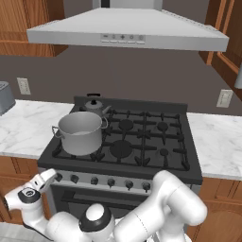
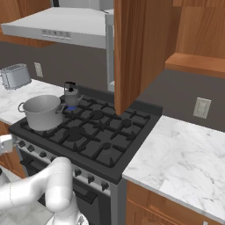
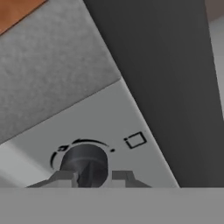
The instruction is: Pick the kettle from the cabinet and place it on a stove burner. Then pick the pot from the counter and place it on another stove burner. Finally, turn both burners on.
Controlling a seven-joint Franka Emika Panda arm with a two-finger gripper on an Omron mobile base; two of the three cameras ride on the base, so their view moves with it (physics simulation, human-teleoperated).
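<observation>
The small grey kettle (image 1: 96, 106) (image 2: 70, 94) stands on the rear left stove burner, and a bit of blue shows under it in the right base view. In front of it the large grey pot (image 1: 81, 132) (image 2: 42, 112) sits on the front left burner. My gripper (image 1: 53, 176) (image 3: 94, 177) is low at the range's front panel. It is on the leftmost dark knob (image 3: 85, 162) (image 1: 59, 177), with one fingertip on each side of the knob. The other burners (image 1: 122, 149) are bare.
More knobs (image 1: 111, 182) run along the range front. The cabinet's open brown door (image 2: 132, 52) hangs over the stove's right side. White marble counter (image 1: 28, 127) (image 2: 184, 162) flanks the range, with a toaster (image 2: 15, 75) at the far left. A hood (image 1: 123, 30) hangs above.
</observation>
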